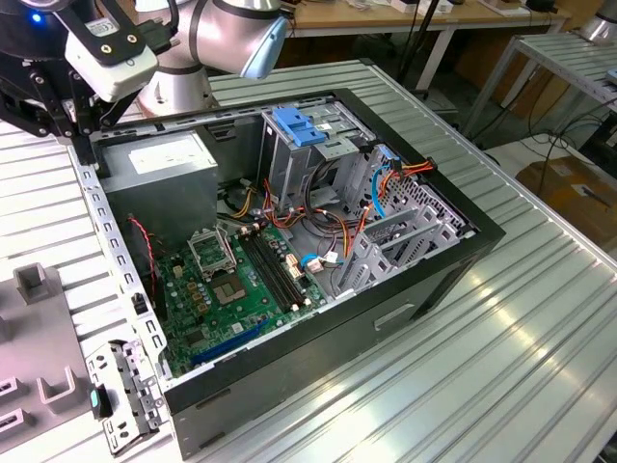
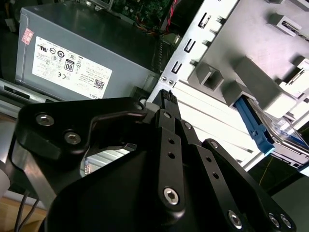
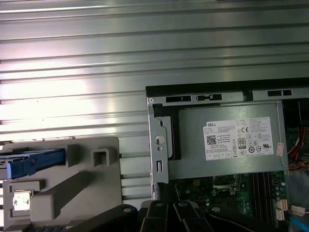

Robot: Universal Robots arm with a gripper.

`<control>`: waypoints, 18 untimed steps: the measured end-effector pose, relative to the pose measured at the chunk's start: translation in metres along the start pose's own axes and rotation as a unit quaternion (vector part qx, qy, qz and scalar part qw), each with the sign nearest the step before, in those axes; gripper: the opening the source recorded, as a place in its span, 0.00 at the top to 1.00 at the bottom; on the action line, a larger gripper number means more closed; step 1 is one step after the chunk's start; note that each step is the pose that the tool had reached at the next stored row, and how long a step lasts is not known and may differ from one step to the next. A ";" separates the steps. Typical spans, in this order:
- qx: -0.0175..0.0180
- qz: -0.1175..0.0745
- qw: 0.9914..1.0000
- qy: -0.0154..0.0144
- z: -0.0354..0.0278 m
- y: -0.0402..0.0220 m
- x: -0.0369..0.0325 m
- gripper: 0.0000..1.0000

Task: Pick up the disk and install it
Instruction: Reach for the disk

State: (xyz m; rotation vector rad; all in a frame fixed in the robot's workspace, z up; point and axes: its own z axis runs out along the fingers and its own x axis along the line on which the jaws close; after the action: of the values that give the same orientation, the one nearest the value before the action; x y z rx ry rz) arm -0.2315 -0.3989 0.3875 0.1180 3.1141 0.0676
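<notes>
**Item – the disk** [image 2: 284, 139]: rectangular silver metal hard drive with blue plastic side rails.

**Location:** outside the open black computer case [image 1: 434, 280], seated in a grey plastic holding fixture [image 3: 91, 193] that lies on the ribbed aluminium table [image 3: 145, 48] just beside the case's power-supply end. In the second wrist view one blue rail and a strip of silver body show between the fixture's raised blocks. In the first wrist view the same blue rail juts from the fixture's far edge. The rest of the drive is hidden.

**Gripper** [image 2: 168, 96]: black, two-fingered, hanging above the case wall near the large grey metal power-supply box with a white sticker [image 3: 227, 140]. It is well apart from the disk. The jaws look drawn together at a single tip, with nothing between them.

**Handling, as judged:**
- Rigid and dense for its size – it should not flex, but it will pull on a loose grip.
- The bare metal faces are probably slick, and the plastic rails less so.
- Fragile inside, so avoid knocks and dropping.
- Best hold is likely across the two long sides, on or just inside the rails near mid-length – clear of the fixture blocks.

**Destination:** probably the metal drive cage with a flat blue plastic latch [image 1: 301, 125] inside the case. No drive shows in it.
</notes>
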 end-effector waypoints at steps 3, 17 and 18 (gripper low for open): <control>0.000 0.000 1.000 0.000 -0.0001 -0.0002 0.0028 0.89; 0.000 0.000 1.000 0.000 -0.0002 -0.0011 0.0144 0.89; 0.000 0.000 1.000 0.000 -0.0002 -0.0012 0.0155 0.89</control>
State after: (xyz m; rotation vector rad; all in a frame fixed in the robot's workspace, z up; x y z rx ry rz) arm -0.2470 -0.3989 0.3873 0.1182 3.1141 0.0677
